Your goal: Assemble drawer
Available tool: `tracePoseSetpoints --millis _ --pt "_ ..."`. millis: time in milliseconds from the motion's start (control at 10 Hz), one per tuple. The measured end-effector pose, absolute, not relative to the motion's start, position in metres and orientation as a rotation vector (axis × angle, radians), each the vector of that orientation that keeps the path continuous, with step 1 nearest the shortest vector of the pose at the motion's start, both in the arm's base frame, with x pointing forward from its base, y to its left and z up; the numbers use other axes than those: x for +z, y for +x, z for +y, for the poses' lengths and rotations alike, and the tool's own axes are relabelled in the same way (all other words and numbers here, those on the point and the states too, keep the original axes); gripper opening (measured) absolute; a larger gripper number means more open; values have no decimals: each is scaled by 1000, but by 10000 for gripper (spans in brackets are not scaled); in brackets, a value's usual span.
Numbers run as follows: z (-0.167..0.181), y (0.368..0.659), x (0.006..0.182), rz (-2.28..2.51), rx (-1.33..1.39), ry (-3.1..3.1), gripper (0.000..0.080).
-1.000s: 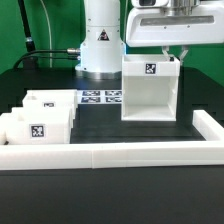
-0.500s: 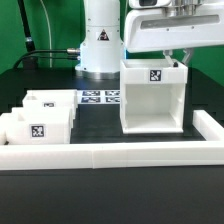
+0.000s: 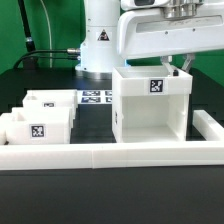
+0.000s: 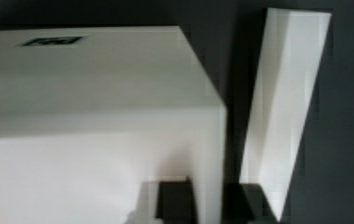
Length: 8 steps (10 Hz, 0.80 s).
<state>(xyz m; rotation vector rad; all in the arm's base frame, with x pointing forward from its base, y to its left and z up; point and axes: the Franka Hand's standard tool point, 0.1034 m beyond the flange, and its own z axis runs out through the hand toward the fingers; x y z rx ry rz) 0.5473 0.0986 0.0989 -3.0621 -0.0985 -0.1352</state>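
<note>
The drawer's large white cube-like housing (image 3: 150, 105) stands open-fronted right of centre in the exterior view, with a tag on its upper front. My gripper (image 3: 182, 66) comes down on its top right edge, shut on the housing's side wall. In the wrist view the housing's top (image 4: 85, 110) fills most of the frame, and my dark fingers (image 4: 177, 203) stand either side of a white wall edge at my gripper (image 4: 213, 205). Two small open-topped trays (image 3: 52, 107) (image 3: 34, 132) sit at the exterior view's left.
A long low white border wall (image 3: 110, 155) runs along the front and up the exterior view's right side (image 3: 208, 125); it also shows beside the housing in the wrist view (image 4: 284, 100). The marker board (image 3: 98, 97) lies behind, before the robot base (image 3: 100, 45).
The housing has moved with my gripper toward the front border wall. The trays have not moved.
</note>
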Motion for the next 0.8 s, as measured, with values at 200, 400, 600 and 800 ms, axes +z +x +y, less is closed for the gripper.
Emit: tracePoseSetpoints --millis 200,400,600,800 --pt "99 548 99 -99 -136 -3062 38" --pt "99 548 99 -99 -137 -3062 38" --pt "99 548 99 -74 -137 -3062 38" --pt "95 550 99 -12 -149 -3057 38"
